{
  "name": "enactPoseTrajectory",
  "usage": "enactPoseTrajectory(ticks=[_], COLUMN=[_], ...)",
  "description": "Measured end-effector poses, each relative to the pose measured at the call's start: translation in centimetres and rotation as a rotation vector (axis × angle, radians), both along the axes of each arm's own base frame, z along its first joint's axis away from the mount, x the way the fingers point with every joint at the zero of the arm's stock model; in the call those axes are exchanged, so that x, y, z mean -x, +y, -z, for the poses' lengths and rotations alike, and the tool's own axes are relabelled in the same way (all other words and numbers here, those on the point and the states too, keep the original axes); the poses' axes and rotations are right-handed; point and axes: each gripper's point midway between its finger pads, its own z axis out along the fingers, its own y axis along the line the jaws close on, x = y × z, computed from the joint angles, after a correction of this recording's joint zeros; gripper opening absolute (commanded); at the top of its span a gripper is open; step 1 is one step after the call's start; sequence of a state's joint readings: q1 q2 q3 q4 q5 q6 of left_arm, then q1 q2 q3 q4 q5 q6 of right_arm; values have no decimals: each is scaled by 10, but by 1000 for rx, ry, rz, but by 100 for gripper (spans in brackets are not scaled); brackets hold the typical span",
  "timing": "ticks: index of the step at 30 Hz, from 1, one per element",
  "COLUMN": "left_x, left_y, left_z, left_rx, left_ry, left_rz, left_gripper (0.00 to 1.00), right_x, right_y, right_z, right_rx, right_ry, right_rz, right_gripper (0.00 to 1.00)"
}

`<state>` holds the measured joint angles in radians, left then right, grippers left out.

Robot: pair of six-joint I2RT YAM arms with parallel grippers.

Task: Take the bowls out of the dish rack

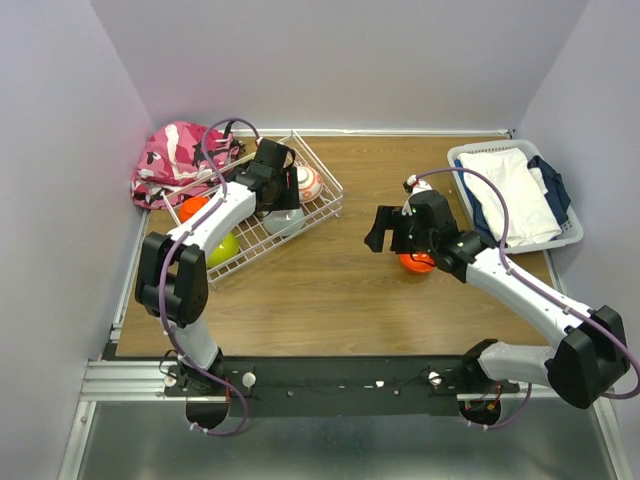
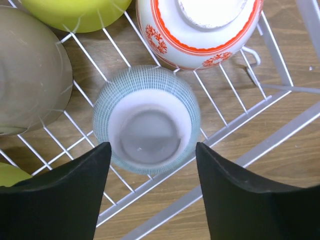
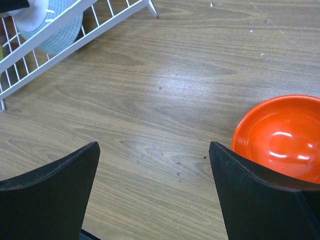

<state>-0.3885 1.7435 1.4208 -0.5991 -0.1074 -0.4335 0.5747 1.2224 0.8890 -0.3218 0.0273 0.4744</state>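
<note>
Visible from above only: pink bag (image 1: pixel 180 160) left of the dish rack (image 1: pixel 328 185), white clothes basket (image 1: pixel 572 236) far right of it. Inside the rack, upturned pale teal bowl (image 2: pixel 150 120) beneath the left gripper (image 2: pixel 153 147), jaws spread; tan bowl (image 2: pixel 30 75), lime-green bowl (image 2: pixel 75 10) and red-patterned bowl (image 2: pixel 200 30) alongside. Right of the rack, an open stretch of table (image 1: pixel 340 280), then an upright orange bowl (image 3: pixel 282 135) beside the right gripper (image 3: pixel 155 150), jaws wide, holding nothing.

Wood-grain table (image 1: pixel 330 290) (evenly lit) between pale lavender walls (image 1: pixel 350 60).
</note>
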Motion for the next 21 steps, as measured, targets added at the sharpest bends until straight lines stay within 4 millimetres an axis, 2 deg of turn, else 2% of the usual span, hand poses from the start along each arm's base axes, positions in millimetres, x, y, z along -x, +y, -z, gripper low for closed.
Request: enactPoseTrajectory(ticks=[3, 7, 13, 17, 21], left_x=[3, 13, 28, 38, 50], left_y=[0, 4, 19, 37, 53], left_z=[-9, -32, -62, -61, -45], left_rx=[24, 76, 173, 233, 303], left_ry=[-35, -109, -225, -251, -236], left_rz=[-11, -35, -98, -163, -231], left_gripper=[91, 99, 99, 99, 99], right_x=[0, 0, 0, 1, 4], right_y=[0, 0, 0, 0, -2], right_z=[-2, -2, -2, -2, 0], right_rx=[-5, -7, -9, -11, -13], right_ry=[-3, -3, -2, -2, 4], right_rz=[2, 4, 5, 6, 10], right_gripper=[98, 98, 98, 98, 98])
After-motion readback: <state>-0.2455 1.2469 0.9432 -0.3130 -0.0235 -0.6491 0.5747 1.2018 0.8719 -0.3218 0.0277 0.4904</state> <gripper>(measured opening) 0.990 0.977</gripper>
